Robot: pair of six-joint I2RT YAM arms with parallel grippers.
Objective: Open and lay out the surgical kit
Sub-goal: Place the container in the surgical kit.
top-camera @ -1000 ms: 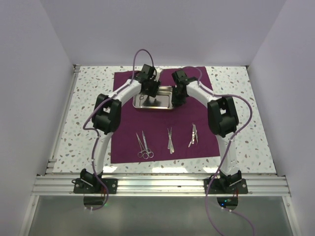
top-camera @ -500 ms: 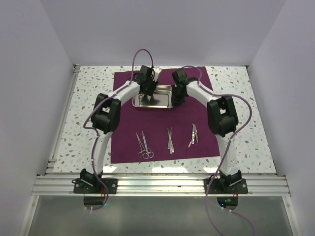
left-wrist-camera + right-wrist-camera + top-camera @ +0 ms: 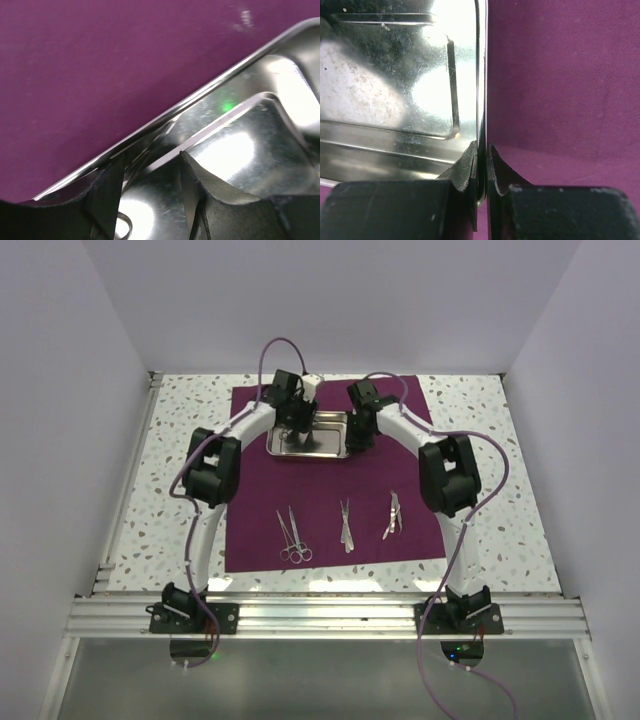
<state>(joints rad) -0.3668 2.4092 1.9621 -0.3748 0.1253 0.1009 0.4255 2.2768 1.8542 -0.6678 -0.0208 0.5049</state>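
On the cloth [image 3: 330, 502], tray [image 3: 325, 445] runs left-right — perhaps skewed.

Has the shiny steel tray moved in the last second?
Yes. The shallow rectangular shiny steel tray has slid slightly left across the dark purple cloth, toward its left edge.

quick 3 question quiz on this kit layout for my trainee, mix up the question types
1. True or false: the jaws of the right gripper are shut on the rim of the steel tray.
2. The silver instruments lie: A in the tray; B on the purple cloth, outside the tray; C under the tray.
3. Fill in: the jaws of the left gripper stand ___.
Key: 1 true; 2 A and B; 3 open.
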